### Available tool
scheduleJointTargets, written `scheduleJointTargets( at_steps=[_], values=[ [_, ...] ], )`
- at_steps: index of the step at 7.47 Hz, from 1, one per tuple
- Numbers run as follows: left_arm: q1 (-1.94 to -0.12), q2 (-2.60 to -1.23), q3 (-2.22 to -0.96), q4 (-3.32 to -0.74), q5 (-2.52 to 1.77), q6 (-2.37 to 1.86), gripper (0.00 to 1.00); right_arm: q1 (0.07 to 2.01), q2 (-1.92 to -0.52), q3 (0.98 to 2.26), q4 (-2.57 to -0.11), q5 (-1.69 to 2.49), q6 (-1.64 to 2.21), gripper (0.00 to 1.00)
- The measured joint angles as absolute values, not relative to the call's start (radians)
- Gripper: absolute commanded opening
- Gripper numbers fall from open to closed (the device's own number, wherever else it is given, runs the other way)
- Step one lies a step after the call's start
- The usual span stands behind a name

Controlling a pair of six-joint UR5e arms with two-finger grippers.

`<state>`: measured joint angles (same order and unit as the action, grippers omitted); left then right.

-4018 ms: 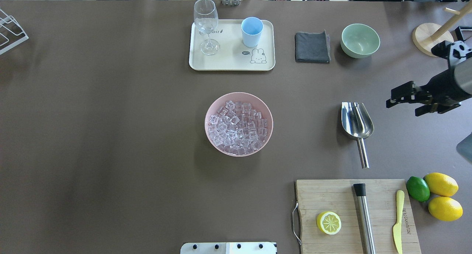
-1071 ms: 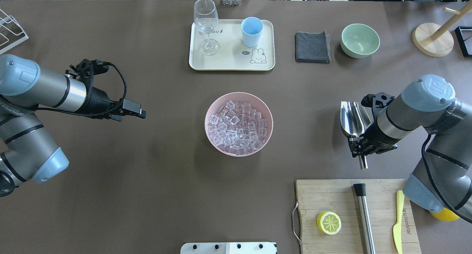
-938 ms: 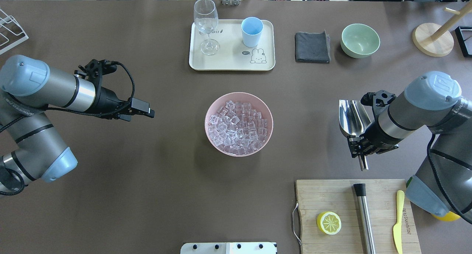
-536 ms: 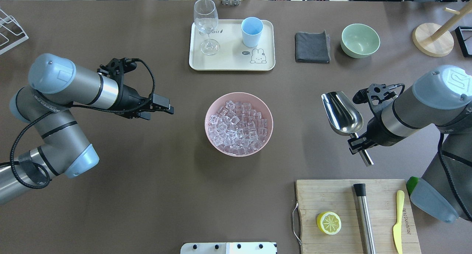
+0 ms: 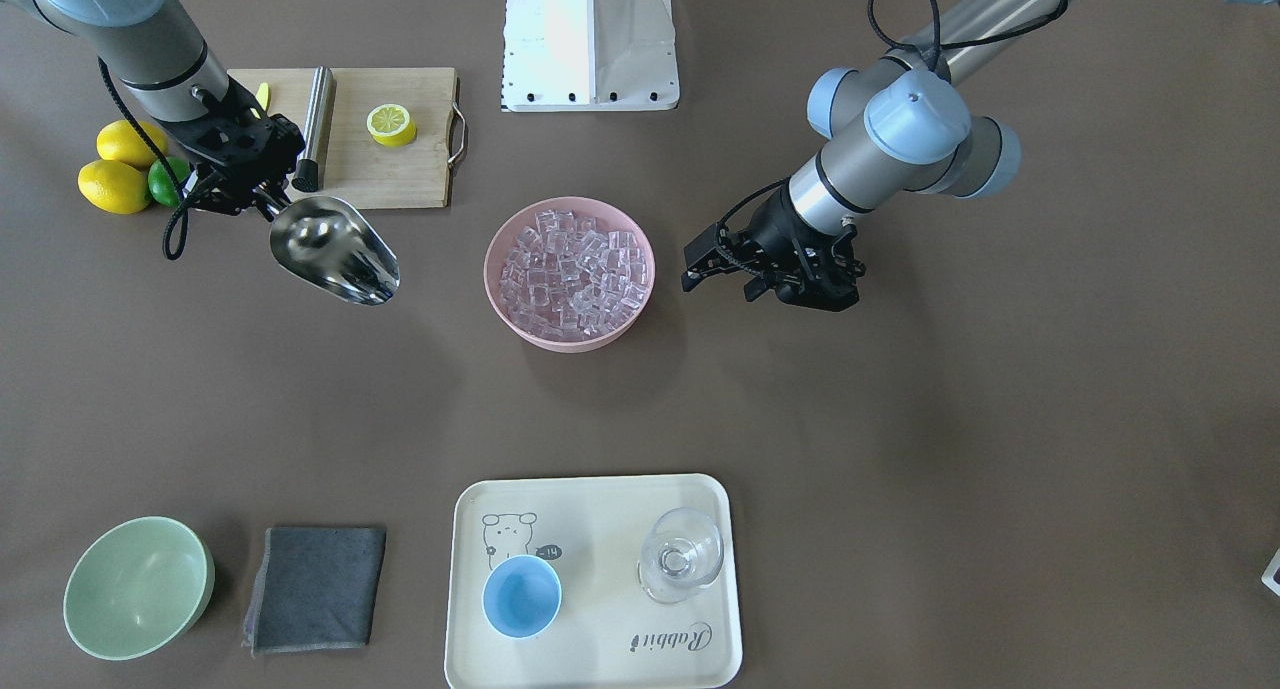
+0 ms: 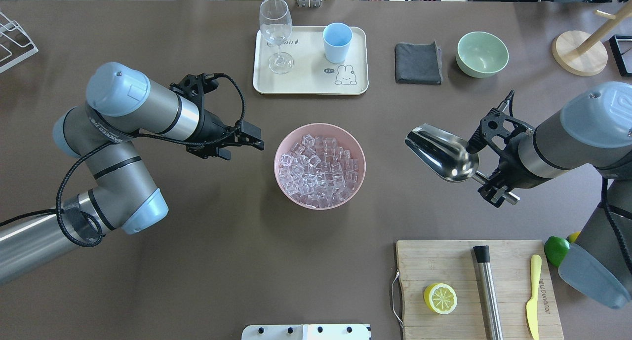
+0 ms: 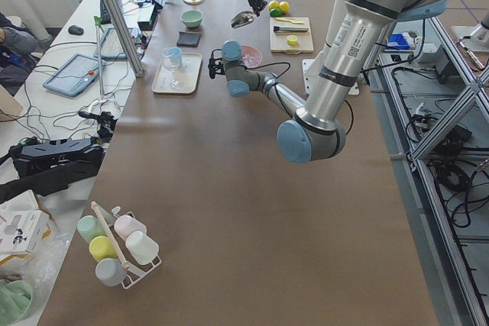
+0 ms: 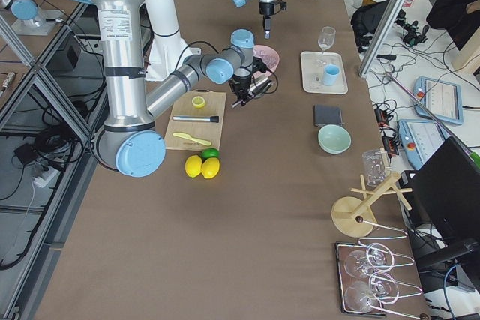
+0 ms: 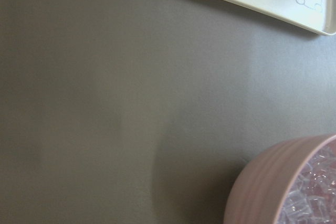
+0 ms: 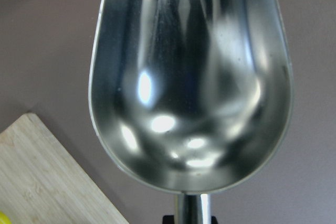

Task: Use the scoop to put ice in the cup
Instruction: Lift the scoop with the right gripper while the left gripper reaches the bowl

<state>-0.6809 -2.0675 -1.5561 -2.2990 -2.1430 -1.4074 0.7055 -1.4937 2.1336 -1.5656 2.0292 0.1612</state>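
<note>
Beside pink bowl (image 5: 570, 343) of ice (image 6: 318, 170), left gripper (image 6: 246, 143) agape, empty, right gripper (image 6: 496, 189) clamping scoop (image 6: 439, 155) by handle

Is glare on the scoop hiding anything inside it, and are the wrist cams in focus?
Right wrist view: scoop sharp, bright reflections, yet the trough reads empty. Overhead view: mild sheen only. Left wrist view: soft, pink bowl rim blurred.
</note>
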Motion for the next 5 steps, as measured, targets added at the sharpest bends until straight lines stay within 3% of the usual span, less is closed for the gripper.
scheduleJointTargets(
  at_steps=[2, 5],
  values=[
    [-0.659, -2.103, -1.558, -2.279, -2.146, -1.482, 0.67, 0.706, -1.474, 2.236, -1.706, 1.939, -0.092, 0.00],
    [-0.633, -2.133, -1.561, -2.257, -2.145, -1.500, 0.54, 0.706, -1.366, 2.279, -1.895, 1.877, -0.365, 0.00]
  ],
)
